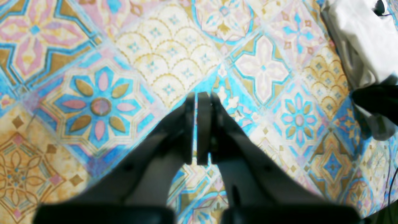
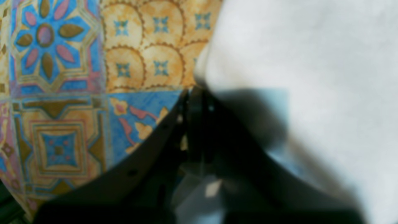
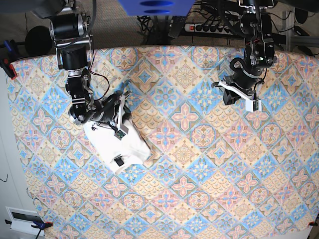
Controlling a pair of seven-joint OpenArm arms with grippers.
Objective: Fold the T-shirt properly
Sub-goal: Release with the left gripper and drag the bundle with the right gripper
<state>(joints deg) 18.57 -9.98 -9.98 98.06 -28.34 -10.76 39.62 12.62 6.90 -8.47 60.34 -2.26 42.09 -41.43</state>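
Base view looks straight down; both wrist views close above the tablecloth (image 3: 199, 164).

our two arms are black with cylindrical joints and thin black cables, each carrying a white bracket near the wrist, ending in the left gripper (image 1: 196, 96) and right gripper (image 2: 191, 93), both with dark flat fingers.

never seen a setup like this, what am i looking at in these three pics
This is a robot with two arms over a table covered by a patterned cloth. The base picture looks down from above; the other two come from cameras on each wrist, looking along the fingers. The left gripper hangs shut over bare cloth, holding nothing. The right gripper sits at the edge of the T-shirt, a white bundle already folded small. Its jaws look closed, but the blur hides whether they pinch any fabric.
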